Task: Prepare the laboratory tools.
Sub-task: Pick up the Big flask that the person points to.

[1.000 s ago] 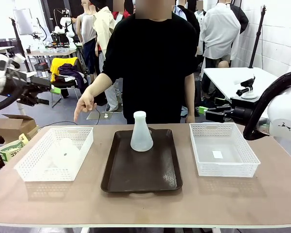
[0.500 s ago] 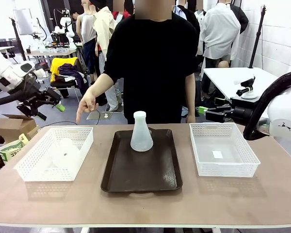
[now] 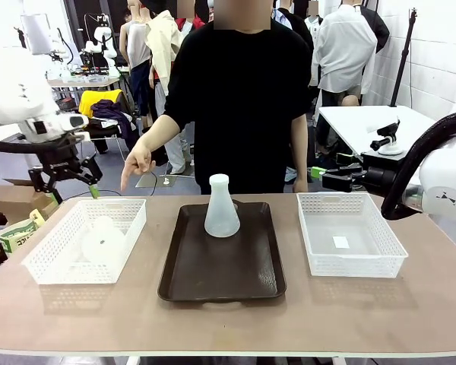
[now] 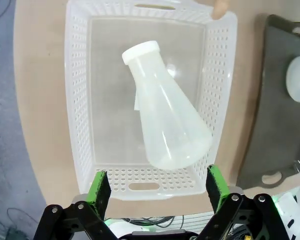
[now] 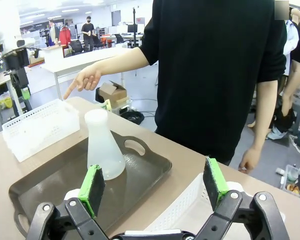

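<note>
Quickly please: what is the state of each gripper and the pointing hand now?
Left gripper: open, holding nothing.
Right gripper: open, holding nothing.
Person's pointing hand: holding nothing.

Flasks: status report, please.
Left pincer open above white mesh basket; right pincer open. One frosted white conical flask lying in it, second flask upright on brown tray. Person's hand pointing near basket.

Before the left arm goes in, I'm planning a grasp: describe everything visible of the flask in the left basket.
The flask is frosted, translucent white, conical, with a wide round base, narrow neck and rimmed mouth. It looks empty. It lies on its side, diagonally, on the floor of the mesh basket, mouth toward the person. The open left gripper hangs above, not touching.
</note>
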